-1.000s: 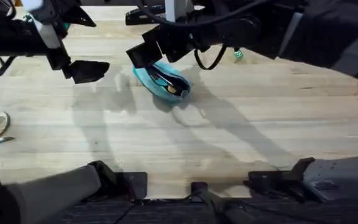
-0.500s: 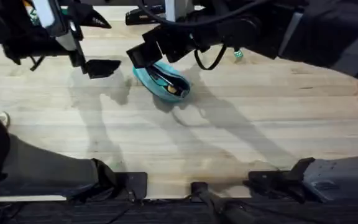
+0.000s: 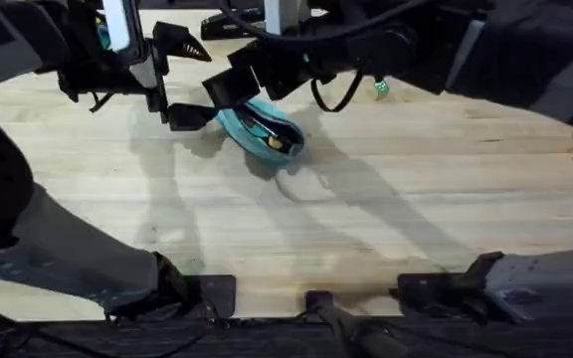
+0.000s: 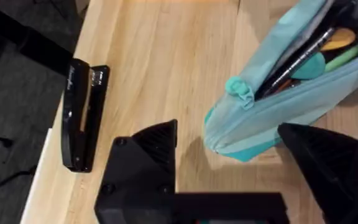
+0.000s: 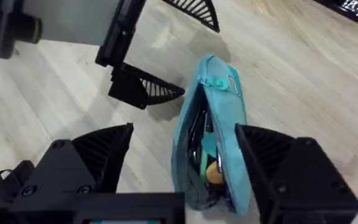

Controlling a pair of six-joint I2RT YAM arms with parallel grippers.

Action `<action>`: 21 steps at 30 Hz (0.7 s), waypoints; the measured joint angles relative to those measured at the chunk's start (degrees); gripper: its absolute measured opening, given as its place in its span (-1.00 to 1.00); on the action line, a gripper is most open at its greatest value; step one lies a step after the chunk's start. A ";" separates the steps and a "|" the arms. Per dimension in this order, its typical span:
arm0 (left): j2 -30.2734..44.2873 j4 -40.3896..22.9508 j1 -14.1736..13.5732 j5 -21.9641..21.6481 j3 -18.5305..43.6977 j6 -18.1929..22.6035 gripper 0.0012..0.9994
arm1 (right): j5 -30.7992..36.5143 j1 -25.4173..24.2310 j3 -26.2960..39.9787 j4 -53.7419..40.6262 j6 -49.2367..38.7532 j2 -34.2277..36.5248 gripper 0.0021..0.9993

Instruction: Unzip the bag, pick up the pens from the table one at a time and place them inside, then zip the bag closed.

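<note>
Spanning the whole scene: table (image 3: 386, 199), pale plank wood with fine grain, smooth and matte. Lying on it toward the far middle: bag (image 3: 263, 129), soft teal fabric, long oval, zipper parted along its length and mouth gaping. Showing inside: dark slim pens (image 4: 297, 59) beside yellow, green and orange shapes. Bunched into a small ruffle at the near end in the left wrist view, pale fabric over a deeper teal base. Spread wide just beside that end: left gripper (image 3: 189, 82), black wedge fingers (image 4: 146, 155) apart, one on either side of the bag's tip, not touching it. Held wide over the bag as well: right gripper (image 5: 185, 155), ribbed black fingers (image 5: 95, 155) straddling the pouch, nothing clamped. Resting near the table's edge, well apart from the bag: stapler (image 4: 82, 115), black, glossy, long and narrow.
</note>
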 joint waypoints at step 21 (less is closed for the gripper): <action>0.65 -0.92 0.00 -0.24 0.00 0.02 0.99 | 0.03 0.00 0.02 13.64 22.40 8.20 1.00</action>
